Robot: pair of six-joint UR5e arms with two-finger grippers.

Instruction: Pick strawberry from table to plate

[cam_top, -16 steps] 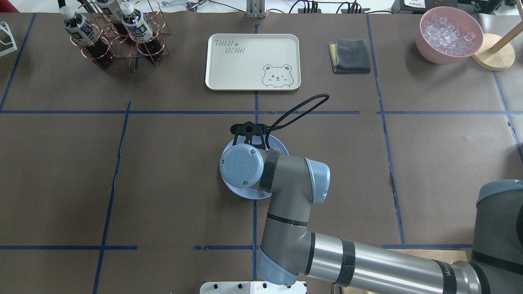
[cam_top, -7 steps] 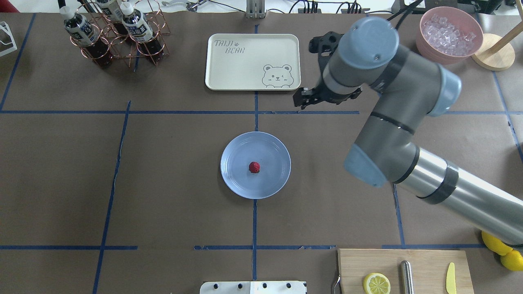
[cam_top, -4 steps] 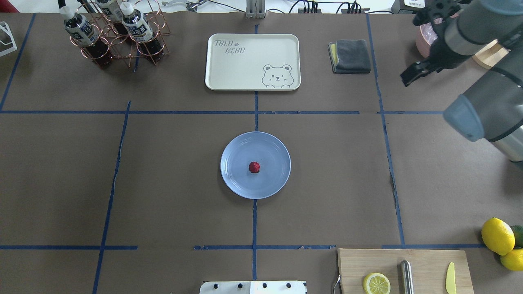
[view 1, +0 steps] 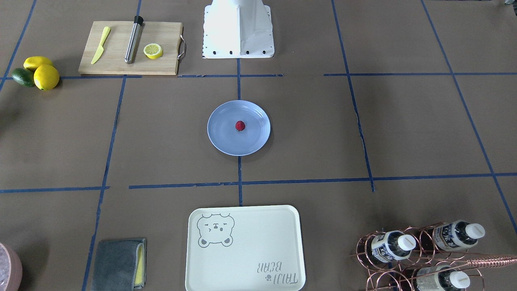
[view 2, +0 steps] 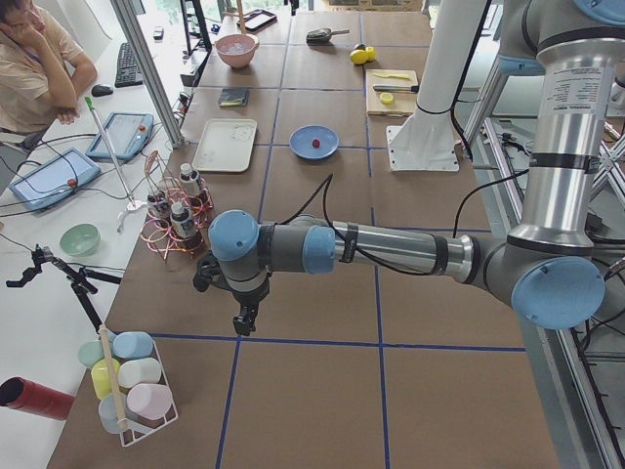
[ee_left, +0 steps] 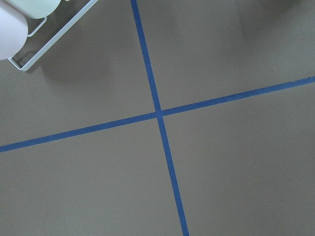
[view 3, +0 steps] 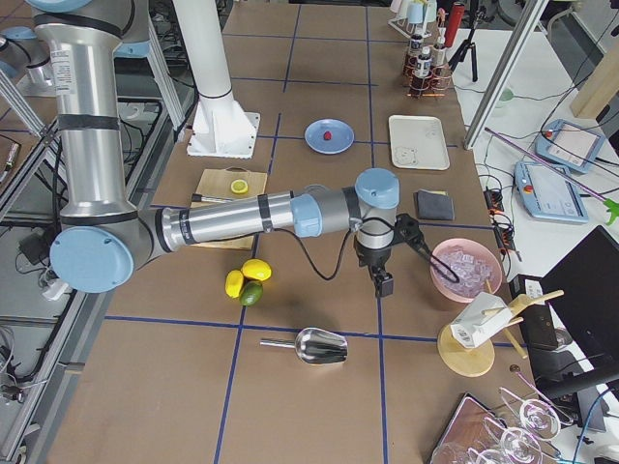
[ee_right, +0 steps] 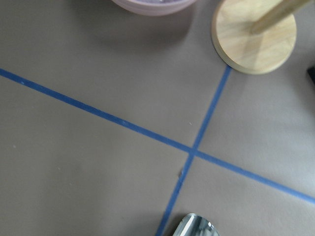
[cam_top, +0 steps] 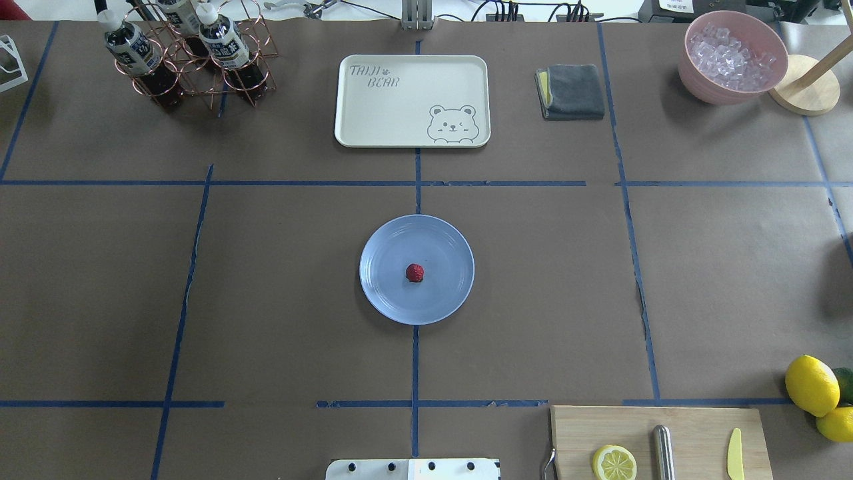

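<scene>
The small dark-red strawberry (cam_top: 414,273) (view 1: 240,126) lies near the middle of the round light-blue plate (cam_top: 383,297) (view 1: 224,141), at the centre of the brown table (cam_top: 266,267) with its blue tape lines. Neither arm reaches into the overhead or front views. My left gripper (view 2: 244,318) hangs over the table's left end beside a cup rack, far from the plate. My right gripper (view 3: 384,283) hangs over the right end near the pink bowl. Each shows only in a side view, so I cannot tell whether either is open or shut.
A cream bear tray (cam_top: 400,100), a grey cloth (cam_top: 571,91) and a pink bowl of ice (cam_top: 733,57) line the far side. A copper bottle rack (cam_top: 186,53) stands far left. A cutting board (cam_top: 693,427) with a lemon half and whole lemons (cam_top: 810,385) sit near right.
The right arm rose off the plate, swung to the far right and left the overhead view. The strawberry stayed behind on the plate.
</scene>
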